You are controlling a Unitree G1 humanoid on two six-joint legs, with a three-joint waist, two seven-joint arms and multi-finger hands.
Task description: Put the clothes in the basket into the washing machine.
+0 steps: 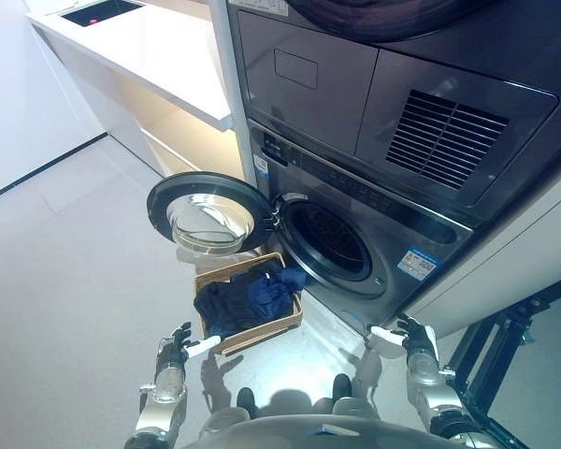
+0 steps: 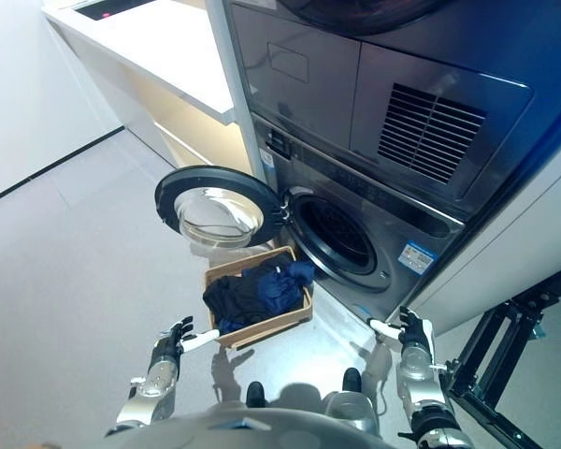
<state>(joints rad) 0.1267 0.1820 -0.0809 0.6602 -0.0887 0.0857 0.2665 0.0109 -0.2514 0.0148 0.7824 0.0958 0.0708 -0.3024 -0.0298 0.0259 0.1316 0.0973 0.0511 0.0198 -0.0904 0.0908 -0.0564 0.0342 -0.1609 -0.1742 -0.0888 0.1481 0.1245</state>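
Clothes, dark and blue, piled in the basket on the floor, just below the open door of the washing machine. Nothing to see in the drum yet, so probably all left to do. Left hand low beside the basket, right hand near the machine's front. Both spread loose, holding nothing.

The washing machine stands ahead, its door swung open to the left. The basket sits on the floor just before the drum opening (below the door), clothes lying in it. A counter runs behind on the left.
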